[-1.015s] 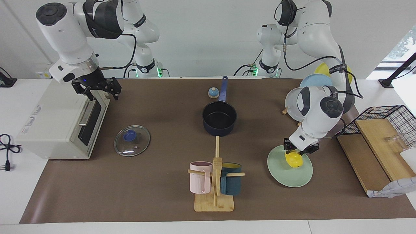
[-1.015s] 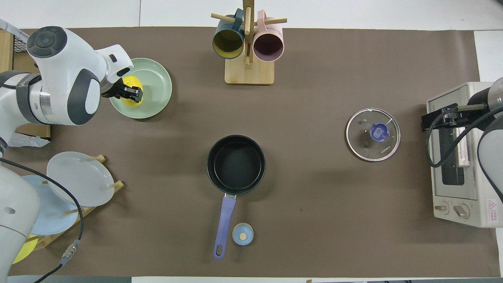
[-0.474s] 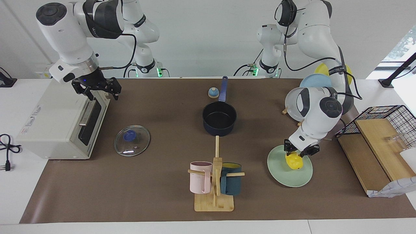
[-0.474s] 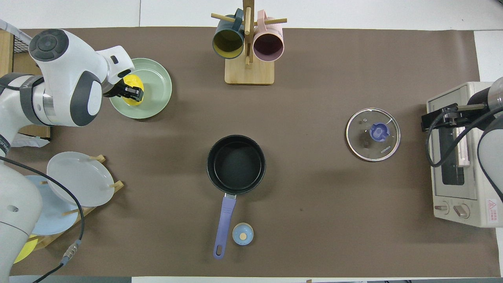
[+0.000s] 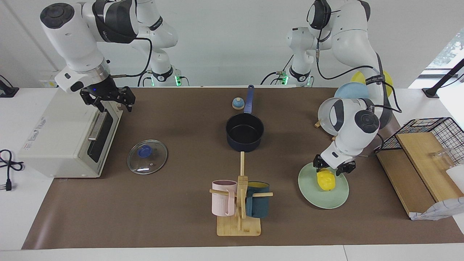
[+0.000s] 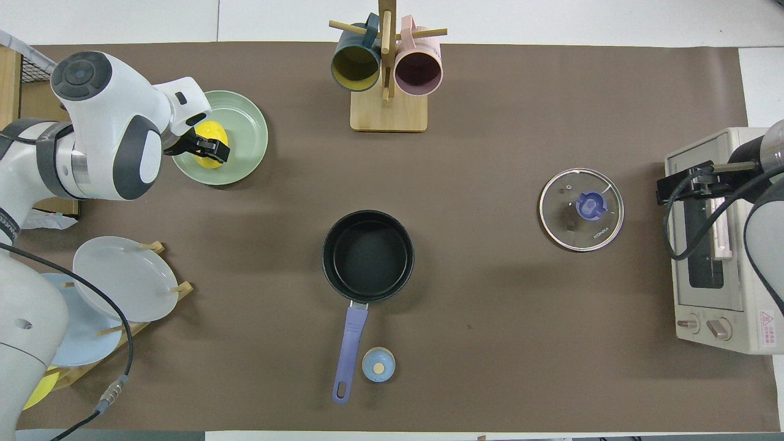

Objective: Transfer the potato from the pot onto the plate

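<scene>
Left gripper (image 5: pixel 334 169): hangs just over the potato, fingers spread apart to either side of its top, holding nothing; in the overhead view (image 6: pixel 205 146) its dark fingers cover part of the potato
Potato (image 5: pixel 326 180): lies on the plate, on the part nearer the robots, free of the fingers (image 6: pixel 210 129)
Plate (image 5: pixel 337 199): pale green, flat on the brown mat toward the left arm's end of the table (image 6: pixel 248 131)
Pot (image 5: pixel 245 132): mid-table, black inside bare, blue handle pointing toward the robots (image 6: pixel 368 255)
Mug stand (image 5: pixel 239 221): farther from the robots than the pot, pink and teal mugs hung on it
Glass lid (image 5: pixel 147 156): flat on the mat toward the right arm's end
Right gripper (image 5: pixel 108 98): waits over the top front edge of the toaster oven (image 5: pixel 69 134), fingers apart, empty (image 6: pixel 686 187)
</scene>
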{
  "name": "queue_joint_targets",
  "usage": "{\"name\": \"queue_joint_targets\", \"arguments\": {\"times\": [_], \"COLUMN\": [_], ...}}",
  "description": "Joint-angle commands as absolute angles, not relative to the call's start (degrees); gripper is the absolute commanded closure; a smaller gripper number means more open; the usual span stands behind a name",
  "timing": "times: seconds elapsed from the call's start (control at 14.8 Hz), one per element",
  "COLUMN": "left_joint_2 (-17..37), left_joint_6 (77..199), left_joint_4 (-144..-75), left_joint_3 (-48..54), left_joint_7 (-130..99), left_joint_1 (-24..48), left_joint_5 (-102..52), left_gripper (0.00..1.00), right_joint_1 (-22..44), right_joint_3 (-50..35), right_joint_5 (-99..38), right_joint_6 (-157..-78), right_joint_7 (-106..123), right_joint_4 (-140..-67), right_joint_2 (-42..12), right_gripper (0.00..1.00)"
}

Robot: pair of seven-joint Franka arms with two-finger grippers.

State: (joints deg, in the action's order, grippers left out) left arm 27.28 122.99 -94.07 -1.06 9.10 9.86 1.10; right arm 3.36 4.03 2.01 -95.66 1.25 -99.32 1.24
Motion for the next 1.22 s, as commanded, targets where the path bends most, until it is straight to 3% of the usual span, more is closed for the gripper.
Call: {"name": "queue_joint_targets", "arguments": {"times": [0.0, 0.61, 1.15], "left_joint_2": [24.5, 4.9, -4.3], "left_joint_6": [122.2, 104.3, 88.8], "left_joint_4": [-93.3, -93.3, -94.7], "left_joint_3": [-1.3, -2.2, -1.8], "left_joint_7": [8.7, -3.0, -4.6], "left_joint_1": [9.2, 7.8, 8.0], "left_joint_5": [2.1, 2.1, 2.1], "left_gripper": [0.00, 0.00, 0.00], "right_joint_1": [3.3, 3.3, 3.3], "right_joint_3": [4.2, 4.2, 4.2], "right_joint_5": [1.2, 1.2, 1.2], "right_joint_6": [-95.8, -95.8, -95.8], "right_joint_7": [0.4, 0.4, 0.4], "right_joint_4": [-99.8, -99.8, -99.8], "right_joint_2": [1.7, 1.7, 1.7], "right_gripper": [0.00, 0.00, 0.00]}}
